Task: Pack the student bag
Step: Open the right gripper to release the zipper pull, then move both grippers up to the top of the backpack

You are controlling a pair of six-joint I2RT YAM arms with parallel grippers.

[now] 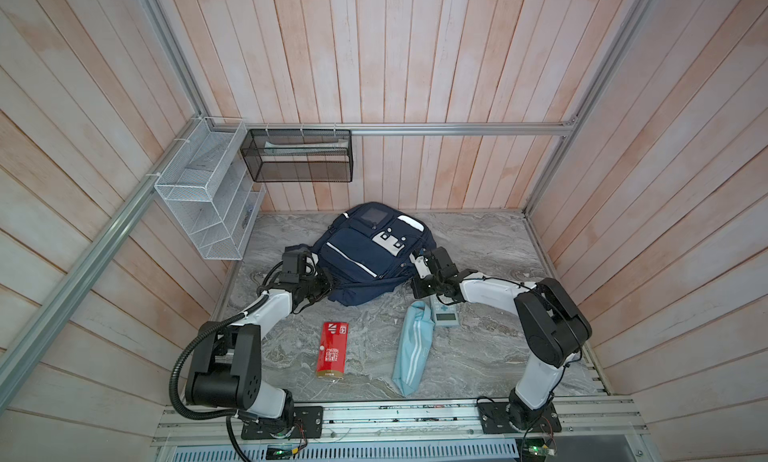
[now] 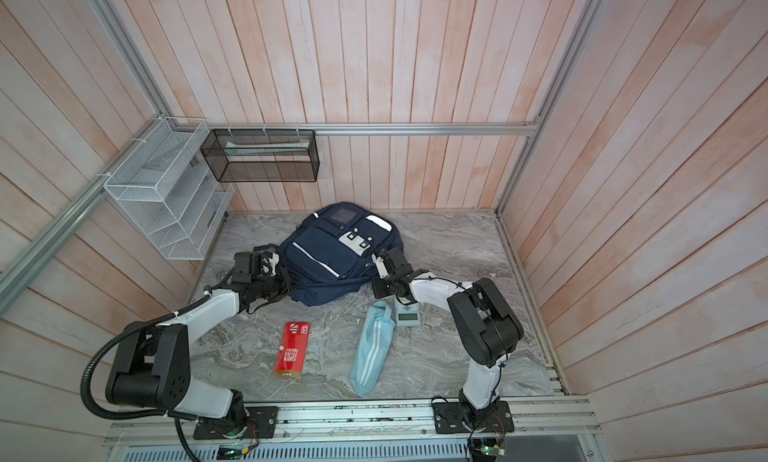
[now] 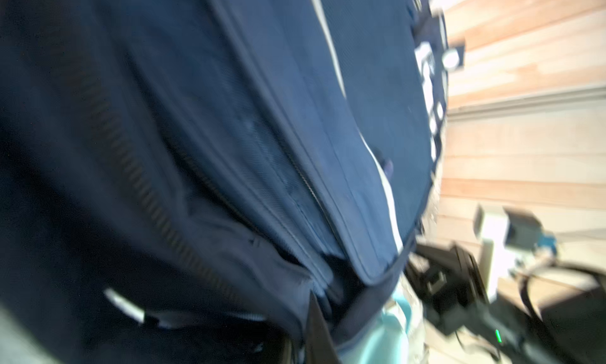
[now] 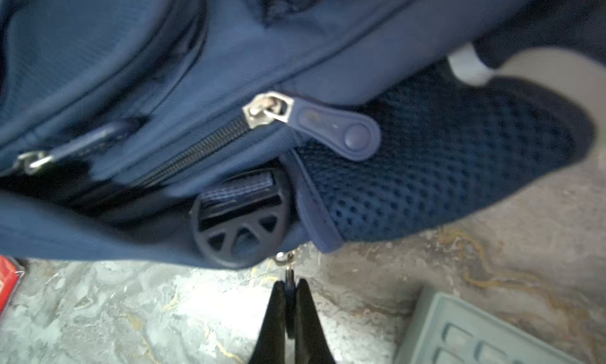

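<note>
- Two grippers sit against the bag [image 1: 365, 247], one on each flank. That suits a brace-and-pull on a zipper, where one side steadies the fabric and the other draws.
- Bag lies front pockets up toward the back middle of the table [image 1: 498, 247], with one end turned toward the arms. No compartment looks open in either top view, so I judge the packing barely begun.
- Right gripper [image 4: 290, 283] is pinched narrow on a small dark pull [image 4: 288, 275]. The pull hangs from a metal ring at the bag's edge, close beside a black buckle [image 4: 239, 221]. Gripping the tab's end is probably meant to let the slider be dragged along its track.
- Left gripper [image 1: 325, 286] is pushed up against the bag's opposite side. Its wrist view is blurred and filled with navy cloth, so I cannot tell whether the jaws, nearly closed and starting to open, hold anything.
- Three things lie between the bag and the arm bases: a red box [image 1: 332, 349], a pale-blue pouch [image 1: 413, 347] and a grey device [image 1: 444, 314]. The device is just beside the pouch's far end, partly under the right arm. All are near both arms, presumably to go in once a compartment is open.
- Risk, as I judge it: the thin tab may slip free, or the soft bag may slide instead of unzipping unless it is braced.
</note>
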